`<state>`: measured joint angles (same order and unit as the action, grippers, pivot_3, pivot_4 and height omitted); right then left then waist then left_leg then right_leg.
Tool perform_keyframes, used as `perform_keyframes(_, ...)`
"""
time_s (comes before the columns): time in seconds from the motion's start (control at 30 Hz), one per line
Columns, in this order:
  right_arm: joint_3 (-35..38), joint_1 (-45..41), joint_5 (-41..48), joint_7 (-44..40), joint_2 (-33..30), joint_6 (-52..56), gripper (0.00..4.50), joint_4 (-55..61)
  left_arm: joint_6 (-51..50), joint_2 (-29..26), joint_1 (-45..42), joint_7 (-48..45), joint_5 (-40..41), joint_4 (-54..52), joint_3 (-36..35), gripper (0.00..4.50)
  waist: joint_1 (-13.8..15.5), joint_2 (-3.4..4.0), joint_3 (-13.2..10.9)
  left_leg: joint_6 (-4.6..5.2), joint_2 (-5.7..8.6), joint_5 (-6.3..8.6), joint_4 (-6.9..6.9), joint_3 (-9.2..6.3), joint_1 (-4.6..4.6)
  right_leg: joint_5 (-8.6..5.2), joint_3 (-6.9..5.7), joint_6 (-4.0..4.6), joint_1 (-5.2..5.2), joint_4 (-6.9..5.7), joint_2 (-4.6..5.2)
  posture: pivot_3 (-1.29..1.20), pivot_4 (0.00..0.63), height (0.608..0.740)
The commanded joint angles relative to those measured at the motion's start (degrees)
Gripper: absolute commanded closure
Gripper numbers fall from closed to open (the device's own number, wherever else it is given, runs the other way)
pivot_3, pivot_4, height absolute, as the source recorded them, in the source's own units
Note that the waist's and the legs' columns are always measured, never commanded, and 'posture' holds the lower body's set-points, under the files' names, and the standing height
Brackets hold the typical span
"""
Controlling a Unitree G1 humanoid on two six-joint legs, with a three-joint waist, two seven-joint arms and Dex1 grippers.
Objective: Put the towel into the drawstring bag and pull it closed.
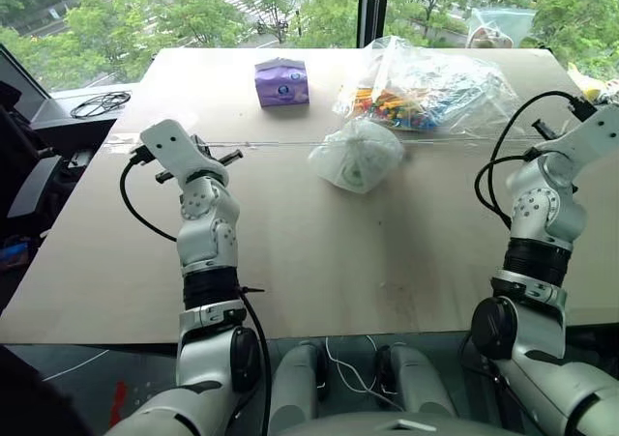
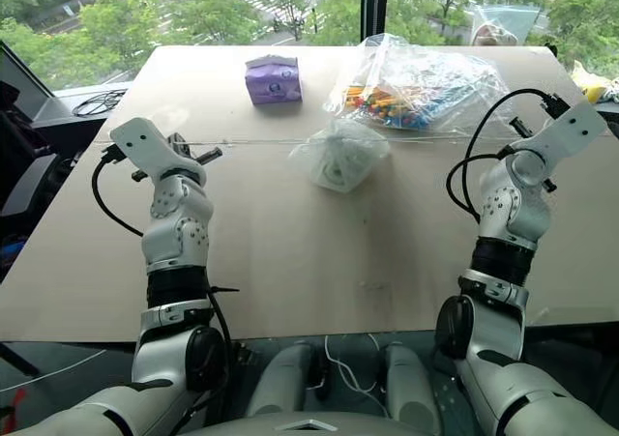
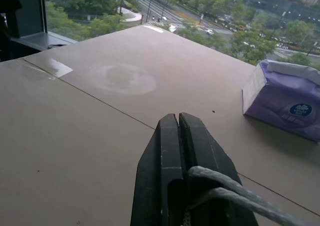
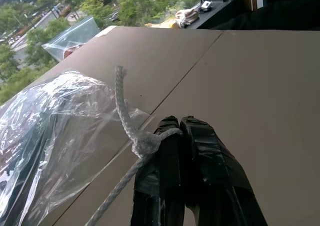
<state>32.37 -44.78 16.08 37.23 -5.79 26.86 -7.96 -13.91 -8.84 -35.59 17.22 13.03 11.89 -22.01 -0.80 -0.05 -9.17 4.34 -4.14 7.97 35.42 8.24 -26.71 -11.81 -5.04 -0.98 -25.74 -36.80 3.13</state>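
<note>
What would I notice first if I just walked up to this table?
Two robot arms spread wide, each gripper shut on a white cord: the left gripper and the right gripper. The cords run taut to the drawstring bag, bunched in the table's middle with the green towel showing through. Behind it lie a clear plastic bag of colourful items and a purple tissue pack.

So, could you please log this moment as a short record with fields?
towel: green, inside the drawstring bag
bag: bunched at mid-table, mouth cinched
cords: white drawstring cords stretched taut to both sides
left gripper: shut on a cord
right gripper: shut on a knotted cord end
others: purple tissue pack, clear plastic bag of colourful items behind
surface: brown table
</note>
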Motion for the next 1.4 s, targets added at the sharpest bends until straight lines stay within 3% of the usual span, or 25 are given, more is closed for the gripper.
perform_keyframes(0.03,4.2,0.1,-0.4,3.0,-3.3,-1.5,4.5,1.6,1.7,-3.9,0.1,2.9,-0.3,-1.2,-5.1,4.49,0.0,0.0,0.0,0.0,0.0,0.0,0.0,0.0,0.0,0.0,0.0,0.0,0.0,0.0,0.0,0.0,0.15,0.738)
perform_keyframes(0.2,-4.5,-0.1,3.0,-12.0,-5.1,0.0,4.5,1.6,1.7,-4.0,-0.5,-8.7,1.5,-2.6,2.0,4.49,-0.2,0.0,0.0,0.0,0.0,0.0,0.0,0.0,0.0,0.0,-0.01,0.0,0.0,0.0,-0.02,0.0,0.15,0.738)
perform_keyframes(0.23,-6.8,0.3,3.2,-15.9,-5.9,0.2,3.86,2.2,1.6,-4.0,-0.5,-11.7,1.9,-3.2,3.8,3.97,-0.1,0.0,0.0,0.0,0.0,0.0,0.0,0.0,0.0,0.0,-0.01,0.0,-0.01,0.0,-0.01,0.0,0.15,0.738)
perform_keyframes(0.3,-12.0,1.4,2.0,-22.8,-8.2,0.5,3.11,3.6,1.0,-4.4,-0.3,-17.5,2.4,-4.4,7.4,3.24,0.0,0.0,0.0,0.0,0.0,0.0,0.0,0.0,0.0,0.0,-0.01,0.0,0.0,0.0,0.0,0.0,0.15,0.738)
perform_keyframes(0.33,-14.3,2.0,1.2,-25.5,-9.4,0.6,2.47,4.2,0.3,-4.6,-0.1,-20.3,2.7,-4.9,9.1,2.6,0.0,0.0,0.0,0.0,0.0,0.0,0.0,0.0,0.0,-0.01,-0.01,0.01,0.0,0.01,0.0,0.0,0.15,0.738)
perform_keyframes(0.37,-17.1,2.9,-0.3,-28.7,-11.2,0.4,2.35,4.9,-1.0,-4.8,0.6,-23.7,3.2,-5.9,11.2,2.47,0.0,0.0,0.0,0.0,0.0,0.0,0.0,0.0,0.0,-0.01,-0.01,0.01,0.0,0.01,0.01,0.0,0.15,0.738)
perform_keyframes(0.47,-24.2,6.2,-1.7,-40.4,-16.9,-0.2,0.97,6.8,-5.5,-7.7,4.7,-35.6,4.7,-11.7,18.9,1.11,-0.1,0.01,0.0,0.0,0.01,0.01,-0.02,0.02,-0.01,-0.14,0.0,0.23,0.0,0.05,0.04,0.0,0.15,0.738)
perform_keyframes(0.67,-25.3,17.2,3.5,-62.5,-27.3,-1.1,0.97,10.9,-13.7,-20.6,18.7,-55.8,11.5,-27.0,24.9,1.11,-0.2,0.01,0.0,-0.02,-0.1,0.02,-0.13,-0.1,0.0,-0.15,0.15,0.26,-0.05,0.08,0.22,0.0,0.15,0.738)
perform_keyframes(0.77,-23.6,23.9,5.3,-73.5,-31.7,-7.5,0.97,10.6,-14.1,-27.7,26.8,-62.4,12.5,-31.0,24.1,1.11,-0.2,0.04,0.0,-0.04,-0.11,0.04,-0.21,-0.17,0.03,-0.23,0.16,0.18,-0.12,0.1,0.24,0.0,0.15,0.738)
perform_keyframes(0.9,-22.2,29.2,6.3,-85.8,-38.3,-11.3,0.97,6.4,-13.3,-32.7,36.8,-69.2,16.0,-33.0,20.3,1.11,-0.2,0.08,0.0,-0.07,-0.07,0.06,-0.33,-0.18,0.06,-0.3,0.16,0.07,-0.2,0.21,0.41,0.0,0.15,0.738)
perform_keyframes(1.07,-24.3,31.4,3.4,-98.8,-45.2,-19.0,0.97,-5.0,-9.6,-36.3,45.4,-73.5,16.2,-32.5,14.7,1.11,0.0,0.1,0.0,-0.09,-0.08,0.09,-0.51,-0.23,-0.1,-0.04,-0.6,0.47,-0.16,1.0,0.97,0.0,0.15,0.738)
perform_keyframes(1.27,-24.2,32.2,-0.6,-106.6,-48.3,-32.3,0.97,-13.7,-8.0,-36.2,47.2,-71.5,16.3,-27.9,5.8,1.11,0.0,0.16,-0.1,-0.08,-0.04,0.11,-0.52,-0.24,-0.14,-0.05,-0.7,0.46,-0.19,1.12,1.0,0.0,0.15,0.738)
perform_keyframes(1.4,-21.9,30.5,4.2,-108.6,-47.9,-27.2,0.97,-12.5,-8.2,-35.2,47.2,-70.6,17.2,-29.2,3.3,1.11,0.0,0.22,-0.2,-0.13,-0.04,0.14,-0.55,-0.25,-0.13,-0.06,-0.7,0.44,-0.22,1.13,1.0,0.0,0.15,0.738)
